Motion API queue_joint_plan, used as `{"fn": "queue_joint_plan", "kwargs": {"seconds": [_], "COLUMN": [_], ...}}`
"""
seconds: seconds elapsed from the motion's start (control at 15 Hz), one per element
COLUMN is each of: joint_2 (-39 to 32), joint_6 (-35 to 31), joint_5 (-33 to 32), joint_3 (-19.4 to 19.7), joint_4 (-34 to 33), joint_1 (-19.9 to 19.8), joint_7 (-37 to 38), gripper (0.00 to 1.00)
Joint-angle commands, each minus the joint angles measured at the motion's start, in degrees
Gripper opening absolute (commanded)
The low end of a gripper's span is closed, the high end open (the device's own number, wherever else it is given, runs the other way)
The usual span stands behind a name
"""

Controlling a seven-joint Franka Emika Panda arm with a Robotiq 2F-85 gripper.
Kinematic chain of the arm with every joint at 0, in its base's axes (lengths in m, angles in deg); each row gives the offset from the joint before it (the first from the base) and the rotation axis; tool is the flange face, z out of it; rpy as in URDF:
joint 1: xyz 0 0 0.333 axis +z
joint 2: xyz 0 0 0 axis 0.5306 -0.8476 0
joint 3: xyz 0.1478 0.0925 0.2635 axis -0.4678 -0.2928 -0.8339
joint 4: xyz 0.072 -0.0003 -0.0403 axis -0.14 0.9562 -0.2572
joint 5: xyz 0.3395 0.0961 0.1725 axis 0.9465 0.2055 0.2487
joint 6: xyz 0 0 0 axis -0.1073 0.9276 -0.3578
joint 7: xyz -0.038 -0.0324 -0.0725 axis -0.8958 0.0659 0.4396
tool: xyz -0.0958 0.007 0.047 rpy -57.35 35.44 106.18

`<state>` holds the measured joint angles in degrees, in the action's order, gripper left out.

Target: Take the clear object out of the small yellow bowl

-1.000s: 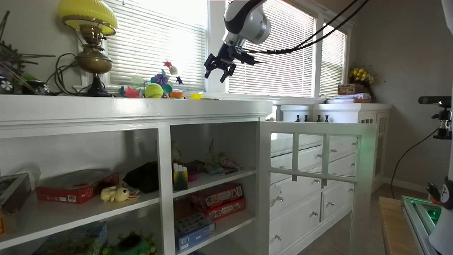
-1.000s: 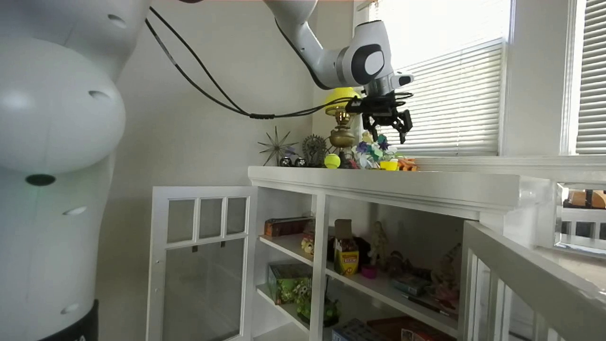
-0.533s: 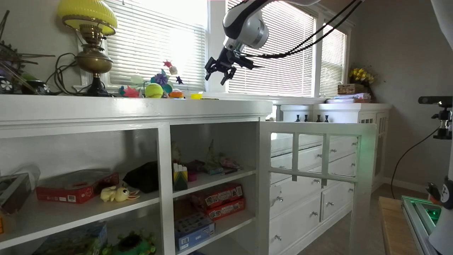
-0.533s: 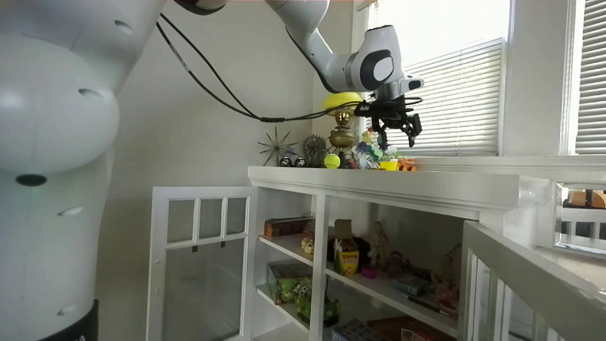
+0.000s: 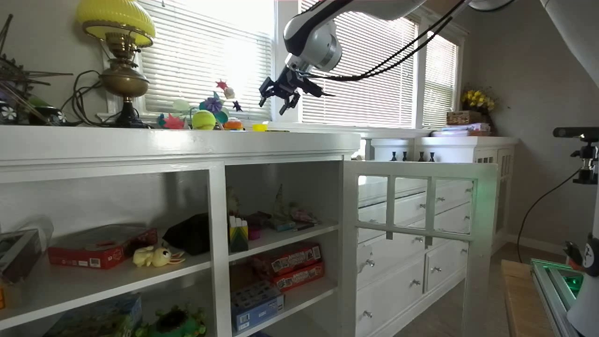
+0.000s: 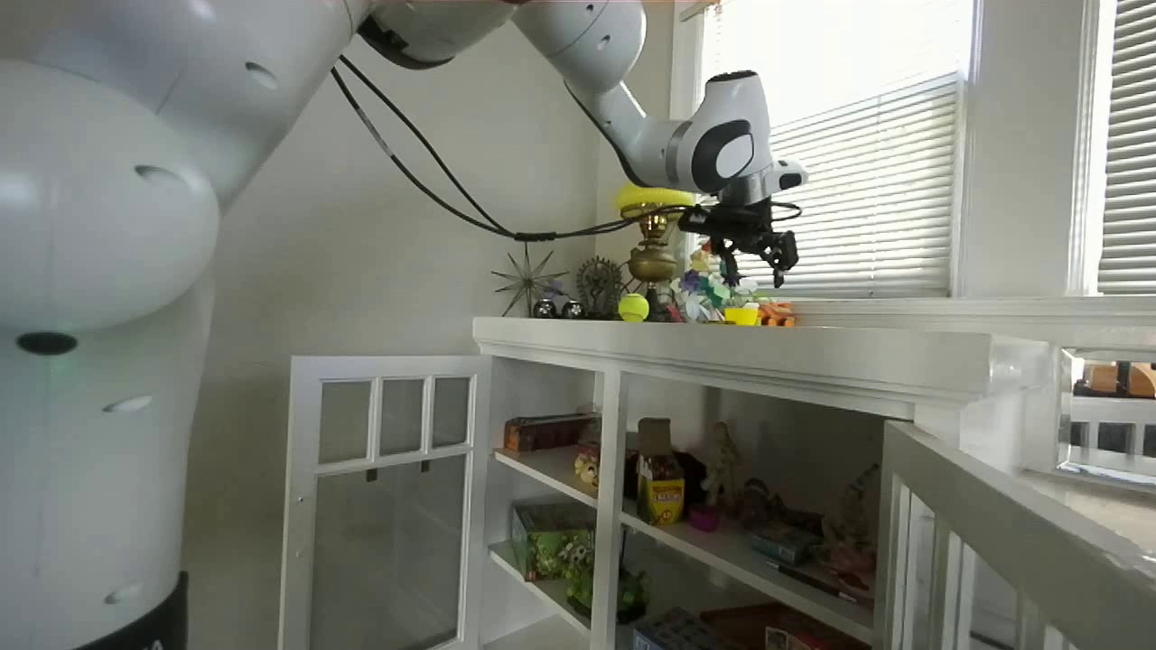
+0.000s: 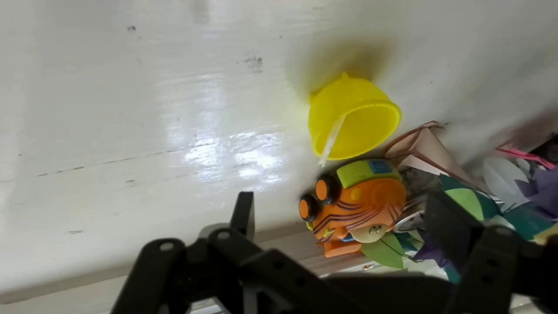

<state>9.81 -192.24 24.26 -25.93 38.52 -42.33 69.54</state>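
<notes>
A home: lamp (image 5: 124, 84), blinds (image 5: 201, 61), toys (image 7: 370, 196)

Right of centre in the wrist view's upper half, we see the small yellow bowl (image 7: 346, 95), upright; a thin clear strip (image 7: 332, 138) slants from its mouth past the lower-left rim.

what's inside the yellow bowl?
Wrist view: a clear strip in the yellow bowl, one end past the rim. The bowl's near wall covers its other end; anything else behind it can't be seen.
</notes>
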Motion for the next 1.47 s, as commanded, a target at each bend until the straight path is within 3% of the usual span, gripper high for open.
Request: {"fn": "queue_joint_plan", "kwargs": {"seconds": [0.0, 0.13, 0.47, 0.73, 1.2, 1.27, 1.33, 1.4], "joint_2": [-4.6, -5.9, -8.2, -9.4, -10.8, -11.0, -11.1, -11.1], "joint_6": [0.9, 1.0, 1.8, 2.7, 4.2, 4.3, 4.2, 4.4], "joint_5": [1.6, 1.3, 0.9, 1.0, 0.9, 0.9, 0.9, 0.8], "joint_3": [-1.6, -1.7, -2.3, -2.8, -3.4, -3.5, -3.4, -3.4], "joint_4": [-6.0, -7.3, -10.0, -11.8, -13.7, -13.8, -14.0, -14.1], "joint_1": [-1.3, -1.4, -1.8, -2.0, -1.9, -1.9, -1.9, -1.8], "joint_7": [1.1, 1.6, 2.5, 2.6, 2.9, 2.9, 3.0, 3.1], "gripper": [0.94, 0.66, 0.30, 0.18, 0.44, 0.34, 0.13, 0.09]}}
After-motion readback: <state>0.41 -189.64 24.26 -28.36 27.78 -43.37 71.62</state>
